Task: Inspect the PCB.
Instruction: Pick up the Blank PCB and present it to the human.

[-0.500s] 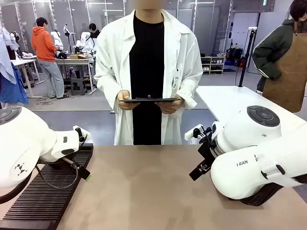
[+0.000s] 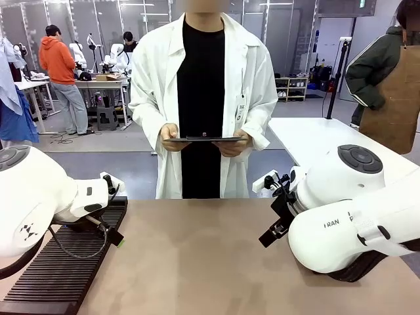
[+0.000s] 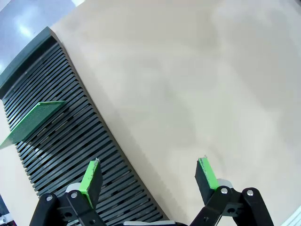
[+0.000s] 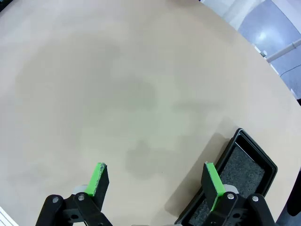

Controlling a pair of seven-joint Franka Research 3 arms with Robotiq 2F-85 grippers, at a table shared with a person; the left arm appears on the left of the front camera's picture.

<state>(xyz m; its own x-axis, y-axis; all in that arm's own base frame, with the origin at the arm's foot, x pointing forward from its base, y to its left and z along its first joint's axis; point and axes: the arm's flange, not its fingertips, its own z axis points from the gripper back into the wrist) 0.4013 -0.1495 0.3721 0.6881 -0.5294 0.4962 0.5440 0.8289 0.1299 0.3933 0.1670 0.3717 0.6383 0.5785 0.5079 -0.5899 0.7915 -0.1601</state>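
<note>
The left wrist view is giving us the green circuit board (image 3: pixel 33 120) standing tilted in the slotted rack (image 3: pixel 70 136) at frame left; the front view is giving us a person (image 2: pixel 210 98) holding a dark tablet (image 2: pixel 205 138). The left gripper (image 3: pixel 150 172) and right gripper (image 4: pixel 154 176) are hanging over the table (image 3: pixel 188 70), pointing down at it, jaws spread wide, gripping nothing.

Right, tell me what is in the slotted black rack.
One green PCB sits tilted in the slots of the rack, toward one end. The other slots in view hold nothing. The left gripper is open, and its fingers cover the nearest slots, so those cannot be checked.
</note>
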